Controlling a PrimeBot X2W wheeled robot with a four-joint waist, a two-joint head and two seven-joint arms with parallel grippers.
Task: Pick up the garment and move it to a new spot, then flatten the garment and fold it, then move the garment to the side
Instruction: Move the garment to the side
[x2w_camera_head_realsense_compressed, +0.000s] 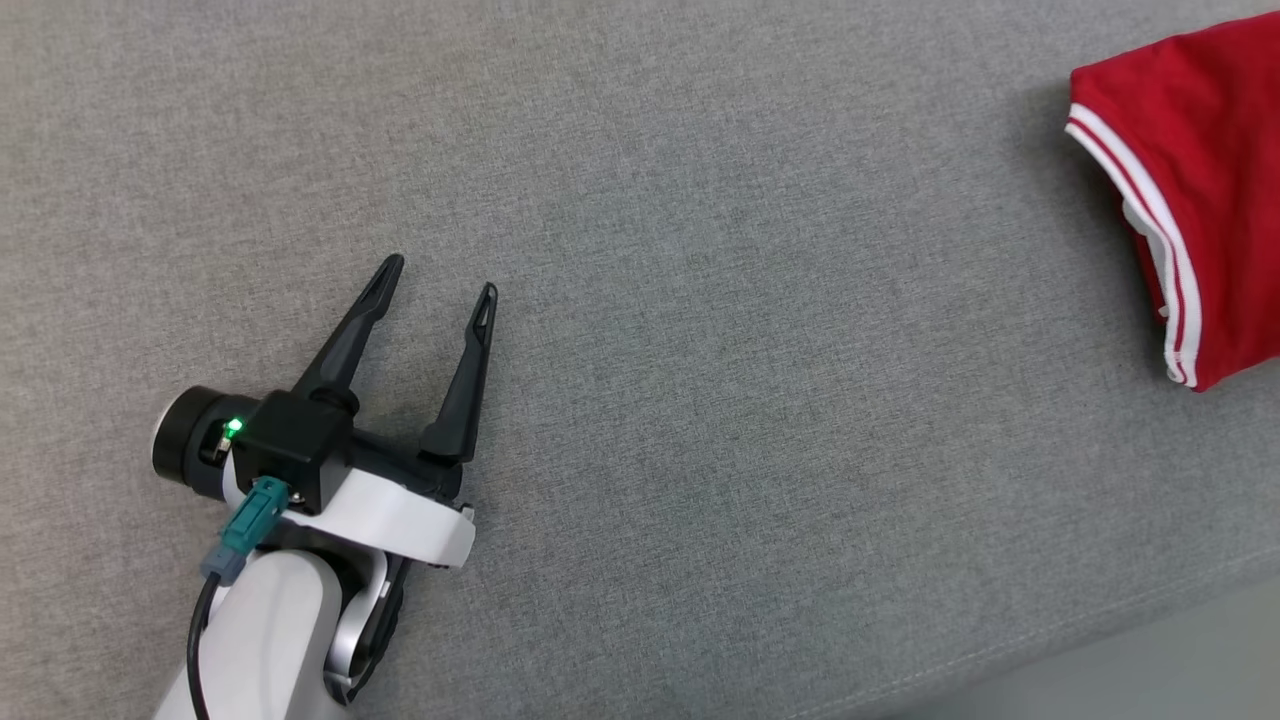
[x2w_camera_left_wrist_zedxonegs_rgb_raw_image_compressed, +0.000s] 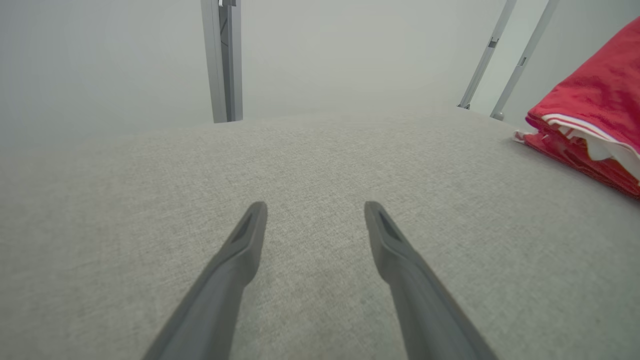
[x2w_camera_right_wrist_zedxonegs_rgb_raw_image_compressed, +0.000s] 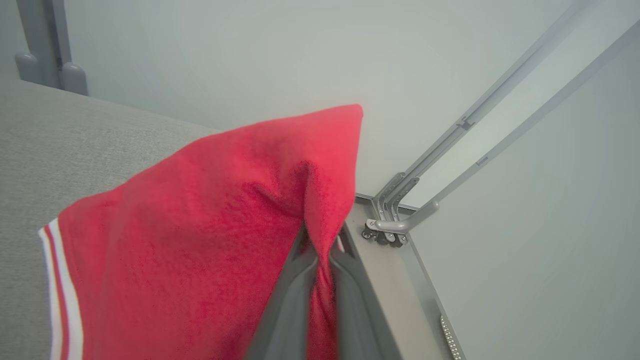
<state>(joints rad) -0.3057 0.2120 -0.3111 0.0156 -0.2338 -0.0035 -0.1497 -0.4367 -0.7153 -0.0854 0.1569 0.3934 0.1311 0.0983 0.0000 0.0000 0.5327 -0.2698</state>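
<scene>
Clamps the right tool (x2w_camera_right_wrist_zedxonegs_rgb_raw_image_compressed: 324, 250) on a raised fold of the garment (x2w_camera_head_realsense_compressed: 1200, 150), a soft red knit with white-striped trim, bunched at the right side of the counter (x2w_camera_head_realsense_compressed: 750, 400) near its edge. Holds the left tool (x2w_camera_head_realsense_compressed: 441, 275) released, tapered dark fingers (x2w_camera_head_realsense_compressed: 355, 330) spread over bare, grey, woven cloth. Leaves wide, flat, open room between that tool and the garment.

head: steeply down from above onto grey tabletop (x2w_camera_head_realsense_compressed: 700, 300) | left wrist: low, close over the tabletop, facing along it toward frame posts (x2w_camera_left_wrist_zedxonegs_rgb_raw_image_compressed: 222, 60) | right wrist: very near red garment (x2w_camera_right_wrist_zedxonegs_rgb_raw_image_compressed: 200, 240) at tabletop corner | shared: garment's striped edge, all three views
</scene>
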